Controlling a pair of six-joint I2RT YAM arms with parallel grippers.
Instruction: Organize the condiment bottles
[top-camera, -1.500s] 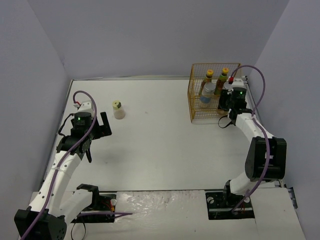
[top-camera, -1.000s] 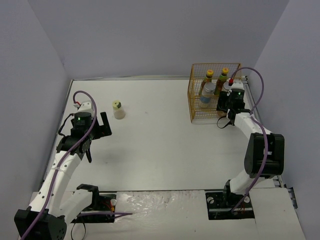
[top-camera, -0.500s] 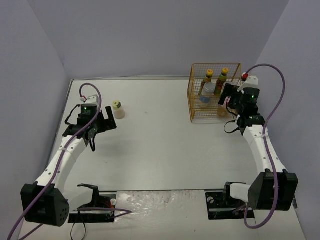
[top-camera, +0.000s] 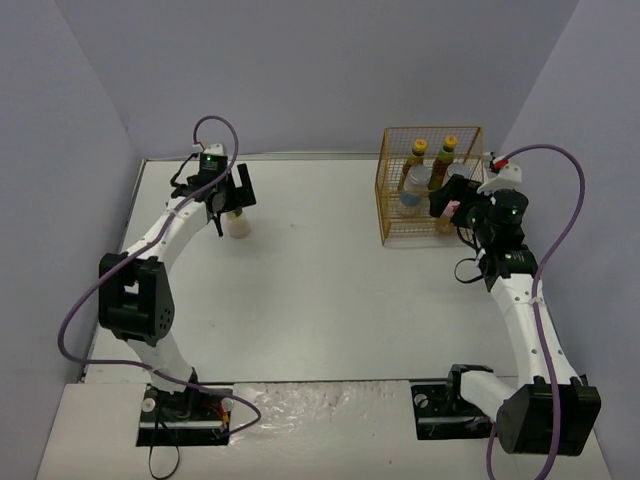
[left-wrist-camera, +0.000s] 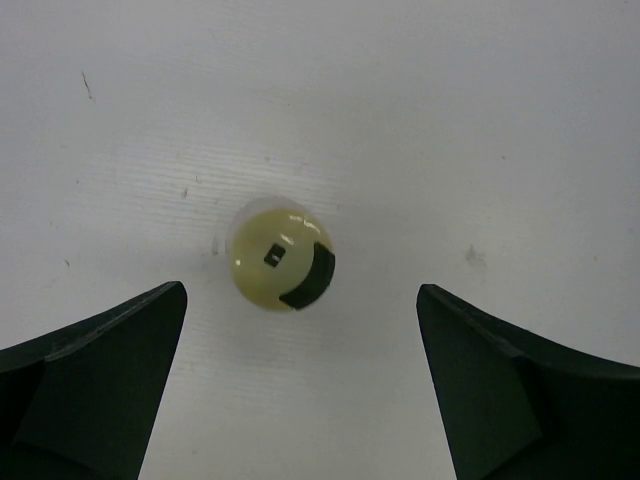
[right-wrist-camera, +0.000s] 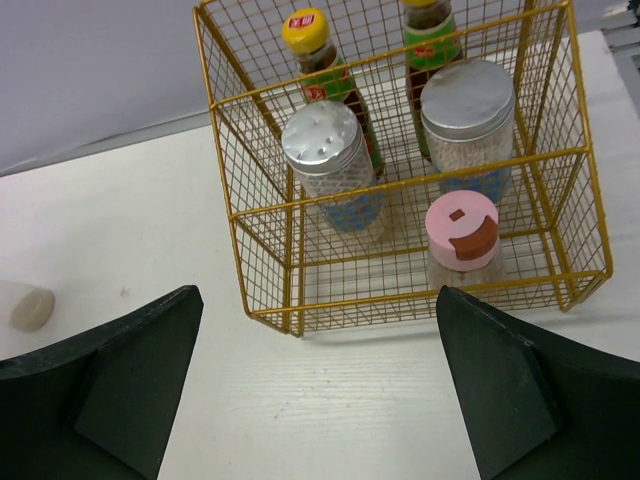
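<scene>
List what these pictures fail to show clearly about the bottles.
Left wrist view: yellow-green-capped bottle, sides hidden under its own cap.
Right wrist view: rear right tall bottle, cap cut off by the top edge.
Top view: label print inside the yellow wire basket, too small.

Five bottles being kept in the wire basket (right-wrist-camera: 262, 260), one being left outside it.
Along the basket's back wall, the left tall bottle (right-wrist-camera: 320, 65) and right tall bottle (right-wrist-camera: 430, 40) are being held; the left stout bottle (right-wrist-camera: 320, 140) and right stout bottle (right-wrist-camera: 468, 100) are being kept just before them, the short bottle (right-wrist-camera: 461, 232) at the front right corner. The sixth bottle (top-camera: 237, 222) is being left on the table (top-camera: 320, 290), well to the basket's left.
</scene>
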